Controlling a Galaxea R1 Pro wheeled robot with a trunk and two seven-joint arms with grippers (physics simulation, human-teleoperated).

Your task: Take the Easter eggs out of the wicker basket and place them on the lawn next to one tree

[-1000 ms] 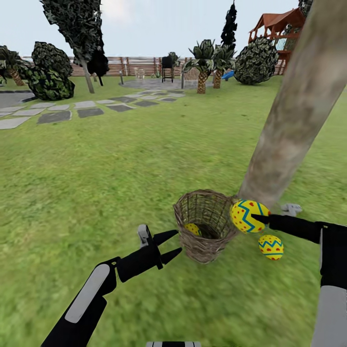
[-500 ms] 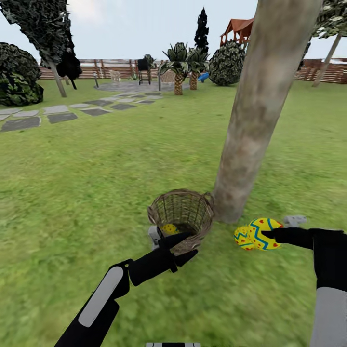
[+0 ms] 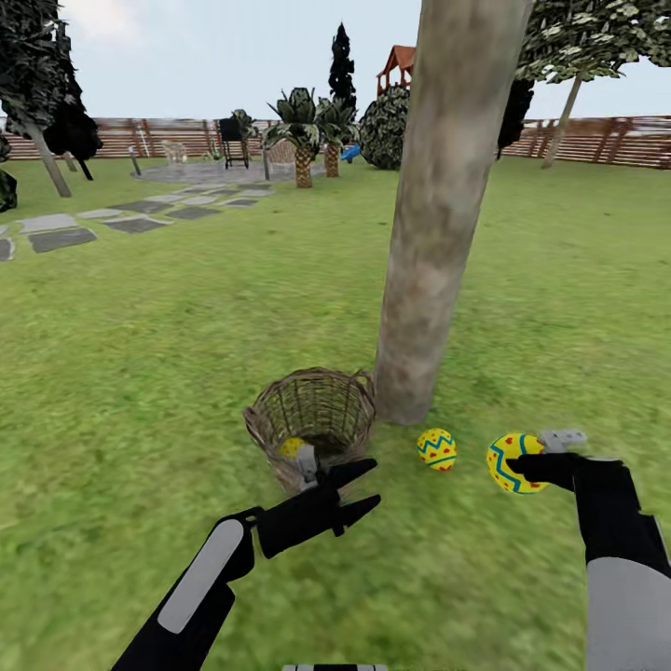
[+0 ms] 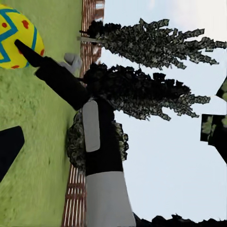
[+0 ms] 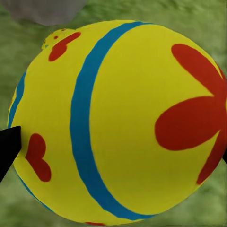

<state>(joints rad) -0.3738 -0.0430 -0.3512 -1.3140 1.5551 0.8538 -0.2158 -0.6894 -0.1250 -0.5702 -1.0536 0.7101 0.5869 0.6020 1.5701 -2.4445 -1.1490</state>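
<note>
The right tool (image 3: 533,463) grips a yellow zigzag-banded egg (image 3: 510,462) at lower right, low over grass beside the pale trunk (image 3: 438,214), ready for release. The left tool (image 3: 359,486) gapes empty by the brown wicker basket (image 3: 312,419) holding the last egg (image 3: 293,447).

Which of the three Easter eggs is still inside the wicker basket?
The egg at the wicker basket's bottom. One egg lies on the lawn by the tree; another is in the right claw.
</note>
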